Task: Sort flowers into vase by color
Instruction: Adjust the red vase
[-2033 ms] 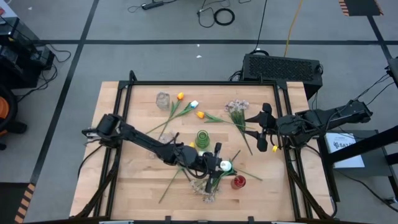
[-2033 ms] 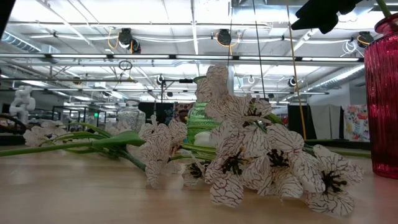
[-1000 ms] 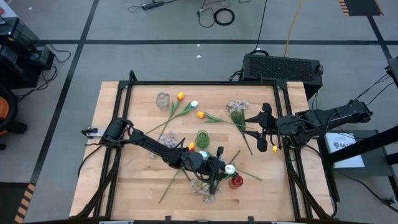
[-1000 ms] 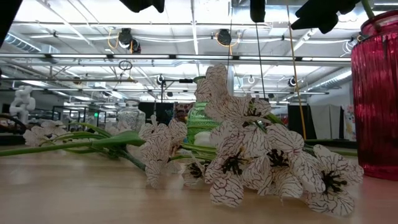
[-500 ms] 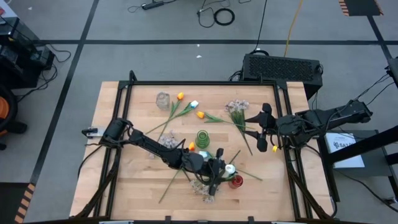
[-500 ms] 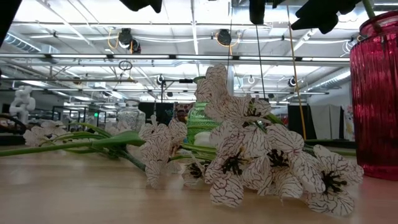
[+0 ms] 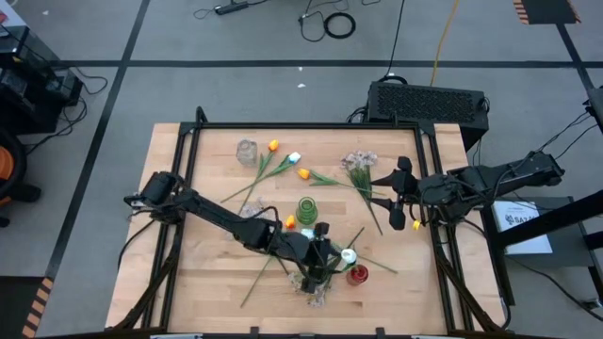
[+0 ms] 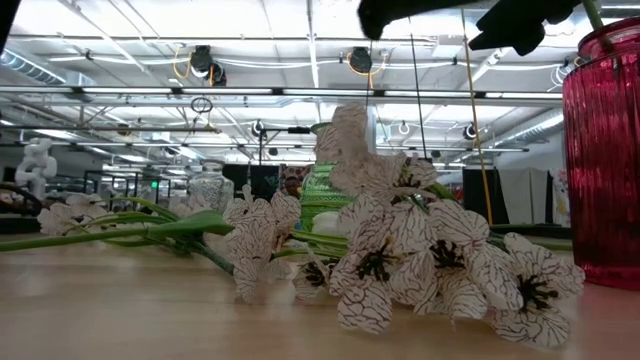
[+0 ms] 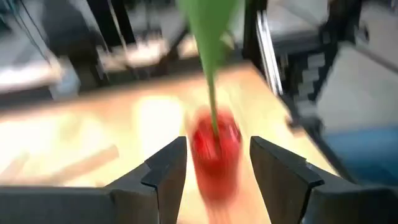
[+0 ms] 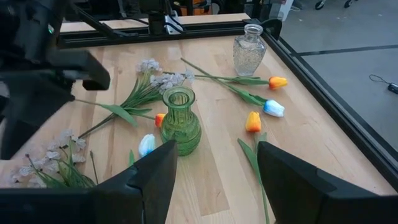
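Note:
A red vase [image 7: 359,275] stands near the table's near edge. A white tulip [image 7: 347,254] has its green stem [image 9: 213,106] standing in the vase [image 9: 214,152]. My left gripper [image 7: 325,254] is open just to the left of the vase, empty, with the vase ahead of its fingertips [image 9: 217,171]. My right gripper [image 7: 400,200] waits open and empty at the right [image 10: 214,180]. A green vase [image 7: 308,209] and a clear glass vase [image 7: 247,151] stand farther back. Orange tulips [image 7: 303,173], a white tulip [image 7: 294,158] and pale sprays [image 7: 358,162] lie on the table.
A pale spray [image 8: 400,250] lies beside the red vase [image 8: 605,150], close to the near edge. Another spray [image 7: 254,212] lies under my left arm. Long stems [image 7: 259,278] cross the middle of the table. A black frame [image 7: 311,125] rims the table.
My left gripper has drawn back a little from the red vase, toward the table's left. The white tulip stays with its stem in the vase.

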